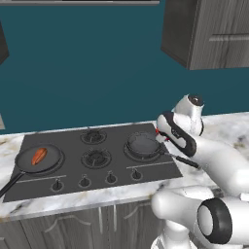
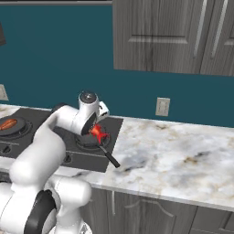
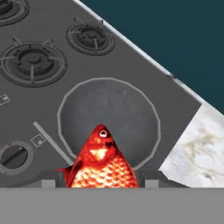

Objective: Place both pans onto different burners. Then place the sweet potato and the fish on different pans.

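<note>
Teal-walled kitchen with marble counter (image 2: pixel 183 155), black cooktop (image 1: pixel 73 168) at centre-left of left base view, left pan (image 1: pixel 39 159) holding sweet potato (image 1: pixel 39 156), gripper (image 3: pixel 100 177) closed on red fish (image 3: pixel 101 164), above right pan (image 3: pixel 109 122) at hand view centre

Between the dark fingers (image 3: pixel 51 178), the fish (image 3: pixel 103 164) is bright red-orange, scaled, with a white eye. Beyond it lies a dark grey pan (image 3: pixel 109 120) on the black cooktop (image 3: pixel 39 96), edged by white-grey marbled counter (image 3: pixel 197 153).
</note>
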You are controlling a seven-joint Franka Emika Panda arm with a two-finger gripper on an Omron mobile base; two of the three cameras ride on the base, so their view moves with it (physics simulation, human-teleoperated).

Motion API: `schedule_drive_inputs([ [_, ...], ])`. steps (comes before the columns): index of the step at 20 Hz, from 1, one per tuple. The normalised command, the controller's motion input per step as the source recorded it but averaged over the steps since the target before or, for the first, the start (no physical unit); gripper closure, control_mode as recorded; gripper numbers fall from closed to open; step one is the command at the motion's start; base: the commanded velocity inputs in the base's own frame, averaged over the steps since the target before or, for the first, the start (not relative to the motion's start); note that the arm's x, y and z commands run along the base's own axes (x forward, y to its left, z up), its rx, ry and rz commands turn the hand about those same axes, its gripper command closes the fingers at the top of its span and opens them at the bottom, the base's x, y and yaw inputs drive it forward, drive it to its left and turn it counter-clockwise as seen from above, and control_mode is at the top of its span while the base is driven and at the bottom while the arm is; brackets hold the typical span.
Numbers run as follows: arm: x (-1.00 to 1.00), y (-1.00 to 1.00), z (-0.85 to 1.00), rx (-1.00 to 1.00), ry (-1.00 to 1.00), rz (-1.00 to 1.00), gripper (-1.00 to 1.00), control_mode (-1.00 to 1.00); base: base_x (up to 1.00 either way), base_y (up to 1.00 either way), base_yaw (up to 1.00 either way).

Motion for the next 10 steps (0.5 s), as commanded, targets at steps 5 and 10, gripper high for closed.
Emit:
schedule_drive_inputs([
  [5, 0.34, 0.51, 0.0, -0.11, -0.01, 0.0, 1.0, -1.0, 0.0, 0.0, 0.0],
  [10, 0.52, 0.33, -0.09, -0.06, 0.0, 0.0, 1.0, -1.0, 0.0, 0.0, 0.0],
])
